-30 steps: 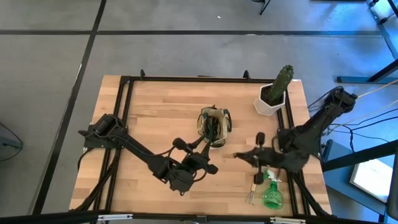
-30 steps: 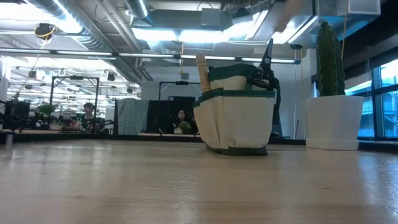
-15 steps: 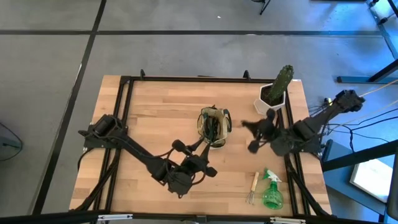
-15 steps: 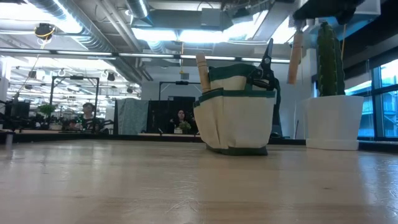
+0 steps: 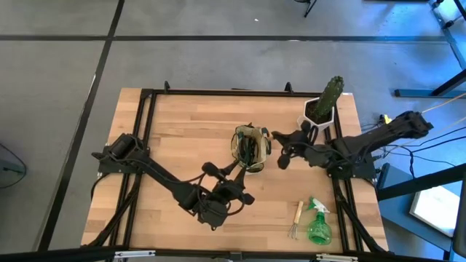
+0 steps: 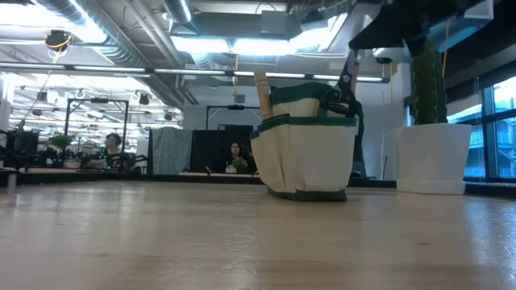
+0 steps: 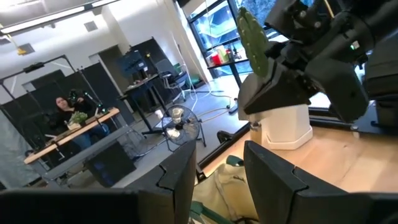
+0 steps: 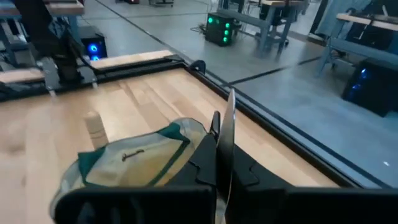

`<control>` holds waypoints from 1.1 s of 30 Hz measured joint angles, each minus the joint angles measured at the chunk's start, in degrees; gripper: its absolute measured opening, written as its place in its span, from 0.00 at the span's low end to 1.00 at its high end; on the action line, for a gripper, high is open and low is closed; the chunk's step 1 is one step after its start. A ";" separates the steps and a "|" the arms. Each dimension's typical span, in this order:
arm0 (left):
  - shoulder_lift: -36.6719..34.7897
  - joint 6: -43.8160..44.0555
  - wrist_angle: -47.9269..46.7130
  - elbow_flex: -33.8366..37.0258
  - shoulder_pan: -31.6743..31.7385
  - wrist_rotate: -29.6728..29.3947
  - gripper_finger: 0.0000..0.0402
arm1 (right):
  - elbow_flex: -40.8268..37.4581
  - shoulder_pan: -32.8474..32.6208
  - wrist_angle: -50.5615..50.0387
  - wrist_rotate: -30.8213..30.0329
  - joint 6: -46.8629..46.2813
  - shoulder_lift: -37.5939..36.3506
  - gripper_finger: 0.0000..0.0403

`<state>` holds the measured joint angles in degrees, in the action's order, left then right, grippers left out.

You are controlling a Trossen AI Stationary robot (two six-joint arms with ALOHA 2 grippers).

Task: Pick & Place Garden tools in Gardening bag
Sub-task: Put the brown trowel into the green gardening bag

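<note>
Looking straight down, the gardening bag [image 5: 250,148] stands near the middle of the table [image 5: 182,124], with dark tool handles poking out of it. The right gripper [image 5: 277,149] sits just beside the bag's right edge, clamped shut on a thin metal blade that shows better in its wrist view. The left gripper [image 5: 237,191] waits below the bag, nearer the table's front edge, its fingertips at the bag's near rim. Well away at the front right corner lie the hand fork [image 5: 295,219] and the green spray bottle [image 5: 317,225], side by side. The cactus [image 5: 330,94] in its white pot [image 5: 314,122] stands behind the right arm.

At table height, the bag [image 6: 308,141] is upright, a wooden handle [image 6: 262,93] and black pruners [image 6: 344,84] rising from its top. The right arm's dark bulk hangs above and just right of the pruners; the cactus pot [image 6: 431,157] stands further right.

From the left wrist, its two dark fingers [image 7: 270,180] stand parted with nothing between them, the bag's rim [image 7: 231,180] just past them.

From the right wrist, the thin metal blade [image 8: 229,140] stands pinched between closed fingers, with the bag [image 8: 134,163] directly beyond and the wooden handle [image 8: 94,128] at its far side.
</note>
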<state>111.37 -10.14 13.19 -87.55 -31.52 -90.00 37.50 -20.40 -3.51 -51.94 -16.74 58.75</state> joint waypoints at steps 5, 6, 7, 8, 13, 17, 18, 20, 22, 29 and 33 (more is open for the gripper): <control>0.00 -1.88 -0.03 0.00 0.38 0.00 0.32 | -0.11 1.99 3.36 3.85 1.56 2.53 0.00; 0.00 -2.28 -0.02 0.00 0.54 0.00 0.32 | -0.11 2.21 4.60 4.68 2.32 2.96 0.00; 0.00 -2.49 -0.04 0.00 0.71 0.00 0.32 | -0.11 2.39 5.65 5.63 3.08 3.36 0.00; 0.01 -2.50 -0.04 0.00 0.95 0.00 0.32 | -0.11 2.54 6.62 6.42 3.79 3.72 0.00; 0.02 -2.57 -0.54 0.00 1.71 -0.02 0.32 | -0.11 2.77 9.14 9.57 4.38 4.43 0.00; 0.02 -2.49 -1.05 0.00 1.74 -0.01 0.32 | -0.11 2.77 9.65 9.74 4.82 4.67 0.00; 0.02 -2.47 -1.17 0.00 1.74 0.00 0.32 | -0.11 2.77 9.80 9.74 4.82 4.67 0.00; 0.02 -2.46 -1.25 0.00 1.79 -0.01 0.32 | -0.11 2.77 10.23 9.73 5.15 4.67 0.00; 0.02 -2.03 -1.55 0.00 1.79 -0.02 0.32 | -0.11 2.75 11.09 9.74 5.61 4.67 0.00; 0.02 3.33 -6.28 0.00 1.79 0.00 0.32 | 0.57 1.58 11.47 9.66 5.68 4.63 0.00; 0.02 10.60 -12.13 0.00 2.95 0.38 0.32 | 0.57 0.68 11.56 9.04 5.67 4.56 0.00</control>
<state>111.39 0.46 1.06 -87.55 -28.57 -89.61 38.06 -19.72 8.06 -42.90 -11.07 63.31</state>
